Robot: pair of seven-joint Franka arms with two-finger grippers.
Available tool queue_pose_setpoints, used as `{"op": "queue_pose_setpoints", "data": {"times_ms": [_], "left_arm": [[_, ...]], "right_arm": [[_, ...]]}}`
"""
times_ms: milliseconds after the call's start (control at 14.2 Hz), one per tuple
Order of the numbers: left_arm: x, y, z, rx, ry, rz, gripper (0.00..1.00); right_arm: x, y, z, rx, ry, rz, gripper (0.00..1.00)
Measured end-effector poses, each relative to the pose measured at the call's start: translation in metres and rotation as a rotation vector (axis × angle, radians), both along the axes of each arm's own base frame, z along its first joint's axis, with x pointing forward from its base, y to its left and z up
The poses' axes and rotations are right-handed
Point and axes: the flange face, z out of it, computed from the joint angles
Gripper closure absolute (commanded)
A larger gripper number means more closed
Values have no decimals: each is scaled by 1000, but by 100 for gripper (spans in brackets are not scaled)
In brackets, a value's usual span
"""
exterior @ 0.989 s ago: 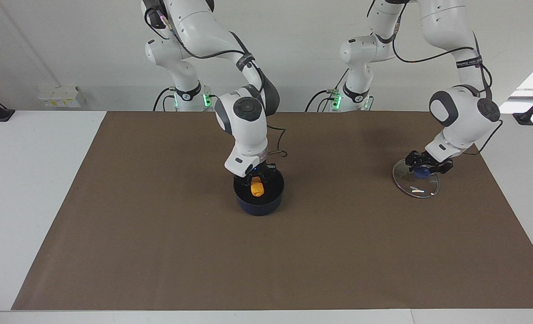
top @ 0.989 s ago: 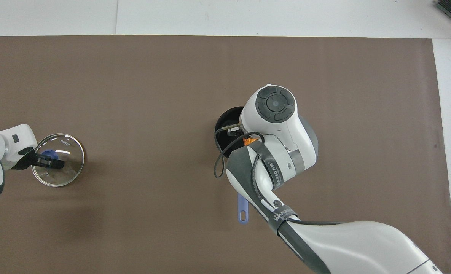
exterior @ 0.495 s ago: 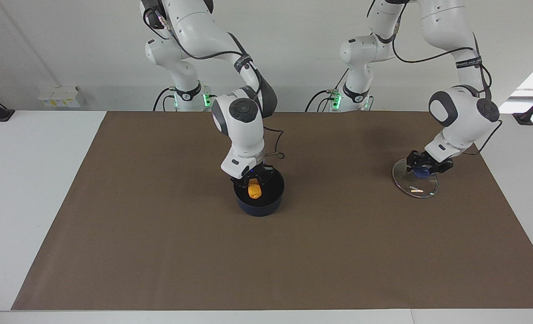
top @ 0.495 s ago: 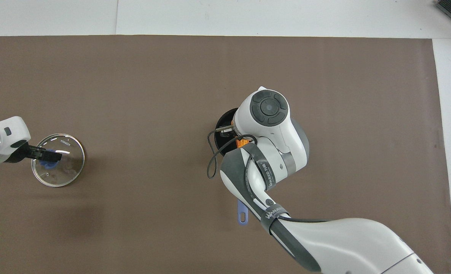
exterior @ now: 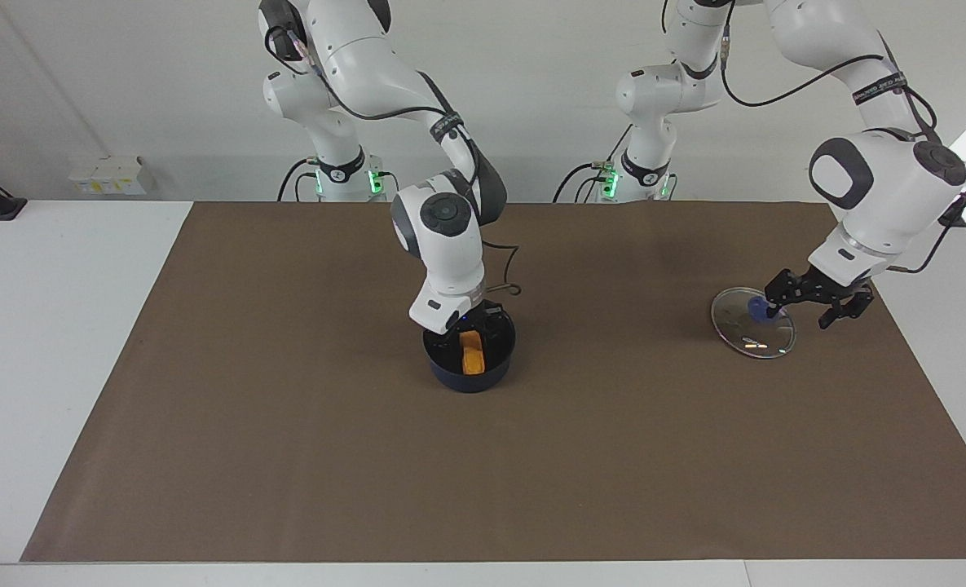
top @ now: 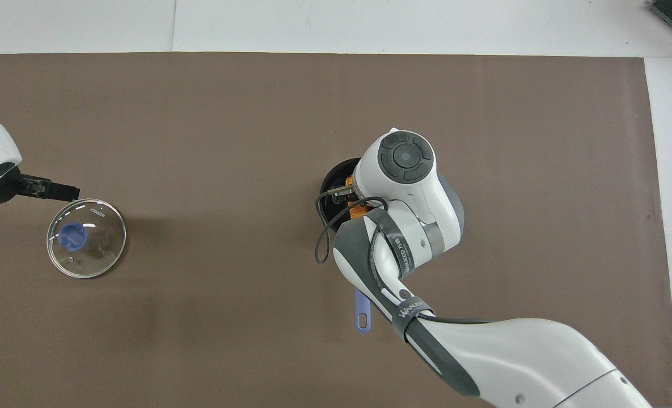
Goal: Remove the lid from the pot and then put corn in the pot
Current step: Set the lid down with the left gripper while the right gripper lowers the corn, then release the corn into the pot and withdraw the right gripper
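Observation:
The dark navy pot (exterior: 470, 373) stands mid-table, its blue handle (top: 362, 313) pointing toward the robots. The orange-yellow corn (exterior: 473, 357) lies tilted inside it, and a bit of it shows under the arm from overhead (top: 358, 211). My right gripper (exterior: 472, 324) hangs just above the pot's mouth, open, with the corn below its fingers. The glass lid (exterior: 756, 336) lies flat on the mat toward the left arm's end of the table (top: 94, 255), blue knob (top: 74, 237) up. My left gripper (exterior: 800, 314) is open, raised well above the lid's edge, holding nothing.
A brown mat (exterior: 287, 424) covers most of the white table (exterior: 59, 326). My right arm's wrist and forearm (top: 404, 187) hide most of the pot from overhead. A black cable (top: 320, 238) loops beside the pot.
The left gripper let go of the lid's knob, opened and rose away from it. The right gripper opened and the corn dropped lower into the pot.

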Motion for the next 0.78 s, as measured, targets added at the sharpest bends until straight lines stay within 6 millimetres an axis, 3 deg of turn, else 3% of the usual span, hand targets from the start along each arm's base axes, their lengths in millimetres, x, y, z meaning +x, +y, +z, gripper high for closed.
{"op": "queue_pose_setpoints", "data": {"times_ms": [212,353,495,777], "left_arm": [[8,-49,36,-4,46,103,0],[8,-69,59,-6,72,155,0],[8,-74,83,-7,91,169,0],[2,-70,119,-1,117,169,0]], "right_arm": [[3,4,14,13,-23,4,0],[6,-1,34,22,-47,-5,0],[8,-24,70,21,-51,-34,0],[6,-103,154,-4,-53,-116,0]]}}
